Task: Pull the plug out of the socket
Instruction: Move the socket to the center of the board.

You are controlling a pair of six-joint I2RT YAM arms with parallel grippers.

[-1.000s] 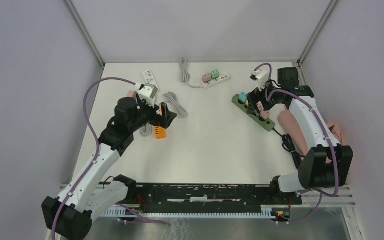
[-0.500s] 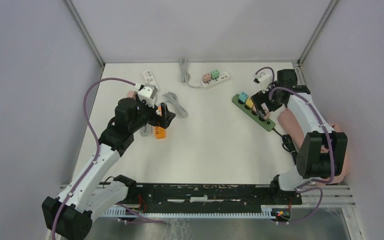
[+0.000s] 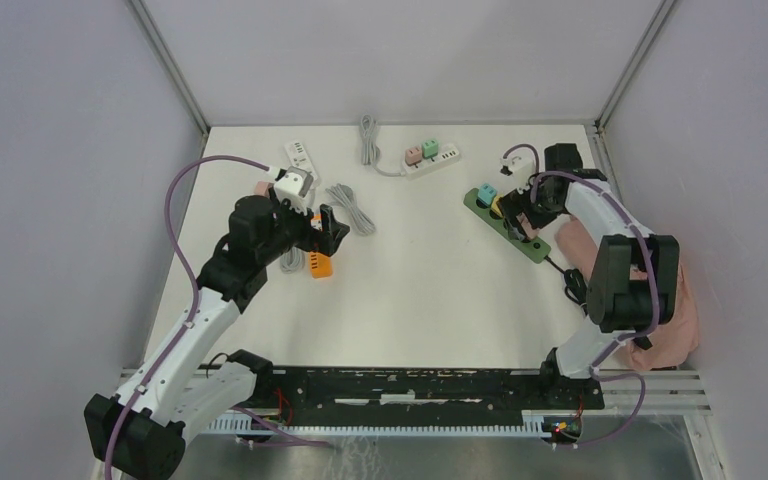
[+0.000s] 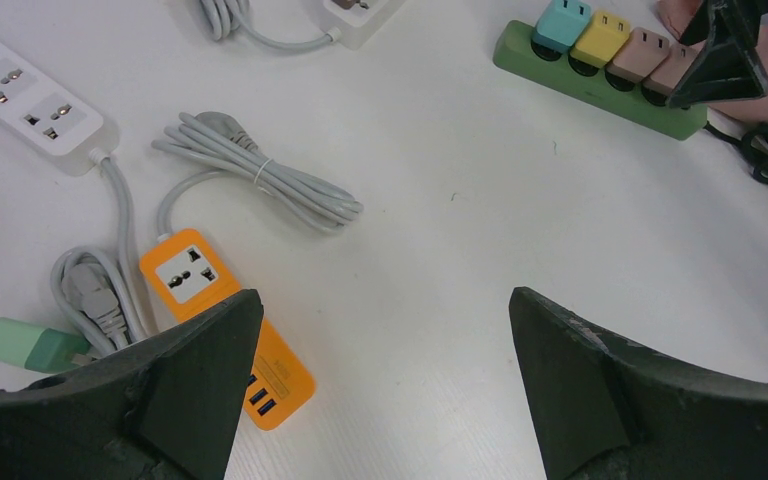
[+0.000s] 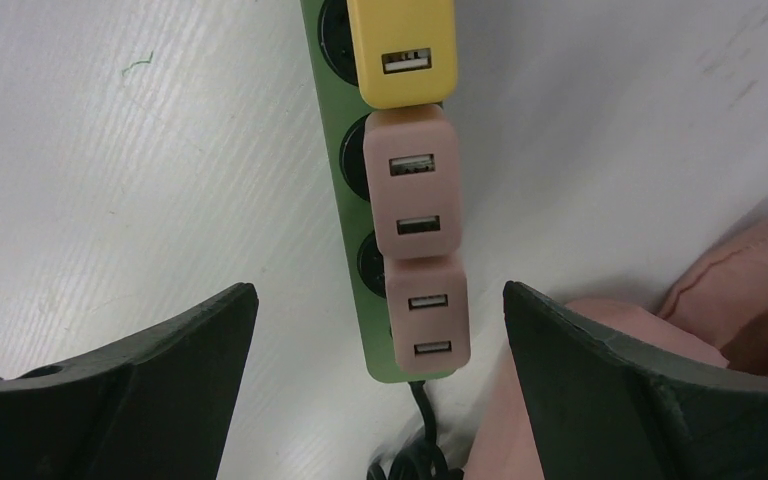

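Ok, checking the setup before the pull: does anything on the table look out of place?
A crumpled pink cloth lies at the right edge of the table, by the cord end of the green power strip, odd among plugs and strips. A mint adapter lies loose, unplugged, beside the orange strip.

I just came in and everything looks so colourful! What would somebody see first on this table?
Probably the green power strip on the right side, with a row of coloured plugs stuck in it. The right tool hangs open just above the two pink plugs. Over on the left, a bright orange power strip lies beside a bundled grey cable, close to the open left tool.
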